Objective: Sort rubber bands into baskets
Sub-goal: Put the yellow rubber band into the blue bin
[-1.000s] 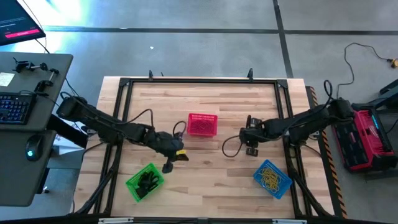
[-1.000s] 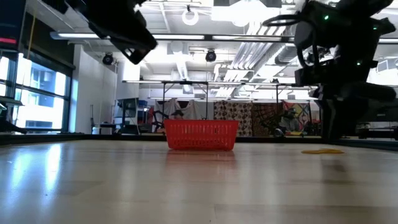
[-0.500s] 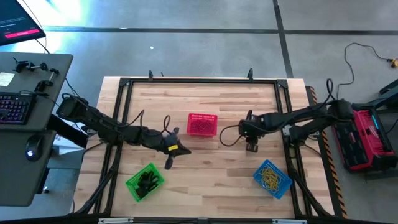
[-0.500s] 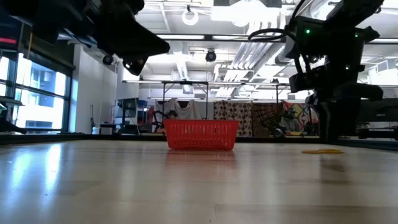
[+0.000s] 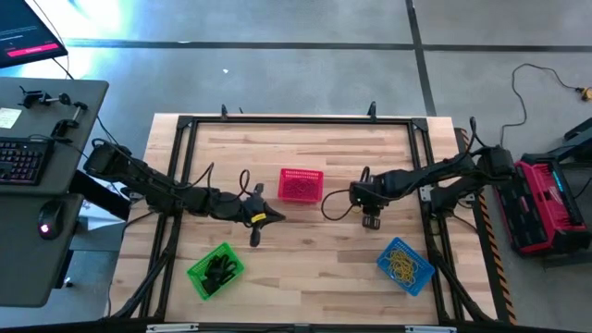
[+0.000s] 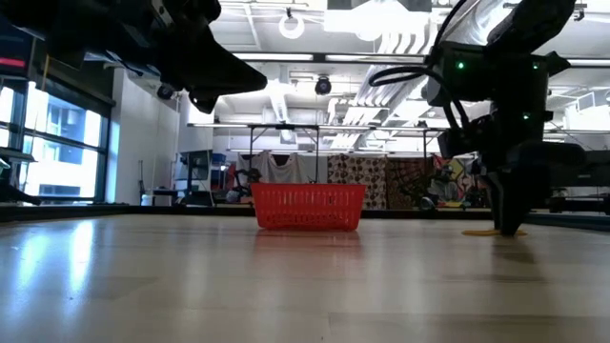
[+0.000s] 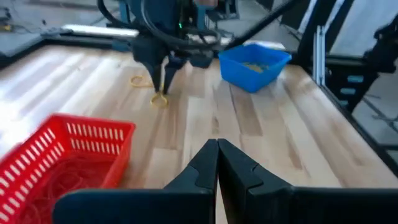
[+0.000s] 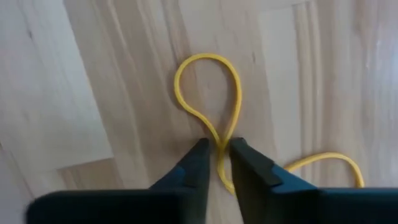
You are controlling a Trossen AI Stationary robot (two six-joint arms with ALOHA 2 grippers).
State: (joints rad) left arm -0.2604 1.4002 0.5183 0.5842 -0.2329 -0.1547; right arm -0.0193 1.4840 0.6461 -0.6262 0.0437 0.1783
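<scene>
Right gripper (image 8: 217, 163) pinching yellow rubber band (image 8: 211, 99) flat on table for lift; left gripper (image 7: 217, 163) together, idle near red basket (image 7: 62, 165)

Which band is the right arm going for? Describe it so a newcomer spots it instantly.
Start at the blue basket on the table's right side, then look to the bare wood between it and the red basket, under the right gripper. The yellow rubber band lies there, pinched between the fingers. Unlike the bands already in baskets, it lies on the table.
</scene>
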